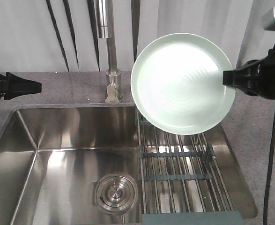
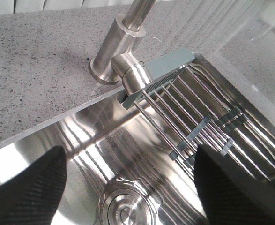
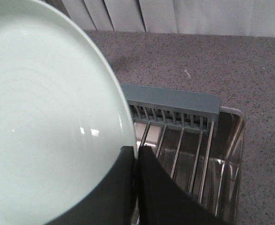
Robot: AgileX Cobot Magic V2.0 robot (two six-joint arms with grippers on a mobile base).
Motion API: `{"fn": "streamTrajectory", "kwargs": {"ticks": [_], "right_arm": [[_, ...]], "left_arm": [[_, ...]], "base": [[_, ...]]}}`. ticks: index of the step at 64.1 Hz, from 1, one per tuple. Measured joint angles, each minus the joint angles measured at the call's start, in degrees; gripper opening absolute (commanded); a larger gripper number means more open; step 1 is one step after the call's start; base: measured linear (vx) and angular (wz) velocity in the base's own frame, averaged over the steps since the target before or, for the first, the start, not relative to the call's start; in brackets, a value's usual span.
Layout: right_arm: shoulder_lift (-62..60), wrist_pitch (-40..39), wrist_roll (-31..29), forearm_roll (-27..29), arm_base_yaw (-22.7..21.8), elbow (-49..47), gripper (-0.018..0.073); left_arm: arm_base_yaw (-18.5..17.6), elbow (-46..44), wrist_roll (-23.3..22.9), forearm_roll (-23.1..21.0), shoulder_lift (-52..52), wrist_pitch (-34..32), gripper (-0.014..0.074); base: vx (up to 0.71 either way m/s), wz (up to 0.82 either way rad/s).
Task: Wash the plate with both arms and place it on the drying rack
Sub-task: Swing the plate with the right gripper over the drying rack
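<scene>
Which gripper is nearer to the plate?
Right. The right gripper clamps the plate at its rim; the left gripper hangs open, well apart, left of the faucet.

The plate, at 1 o'clock in the front view, is plain pale mint-green with faint concentric rings. The drying rack, at 5 o'clock, has silver steel rods with grey-green crossbars and end blocks; the sink is brushed silver. The countertop is grey with fine speckles, and the right gripper at 3 o'clock and left gripper at 9 o'clock are black.
</scene>
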Motion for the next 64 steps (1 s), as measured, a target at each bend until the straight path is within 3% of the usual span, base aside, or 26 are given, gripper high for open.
{"fn": "streamTrajectory", "kwargs": {"ticks": [12,29,49,57,64], "right_arm": [[8.92,13.42,7.54,-8.97,0.00,-13.09,-0.0009],[19.26,29.60,7.06,-9.34,2.77,-27.39,-0.0009],[25.81,30.90,7.94,-7.94,15.76,-28.65,-0.0009],[28.02,27.26,8.04,-3.34,17.59,-28.65,-0.0009],[28.77,19.52,8.09,-0.96,17.60,-28.65,-0.0009]], "left_arm": [[0.00,0.00,0.00,0.00,0.00,0.00,0.0534],[0.00,0.00,0.00,0.00,0.00,0.00,0.0534],[0.00,0.00,0.00,0.00,0.00,0.00,0.0534],[0.00,0.00,0.00,0.00,0.00,0.00,0.0534],[0.00,0.00,0.00,0.00,0.00,0.00,0.0534]], "base": [[0.00,0.00],[0.00,0.00],[0.00,0.00],[0.00,0.00],[0.00,0.00]]}}
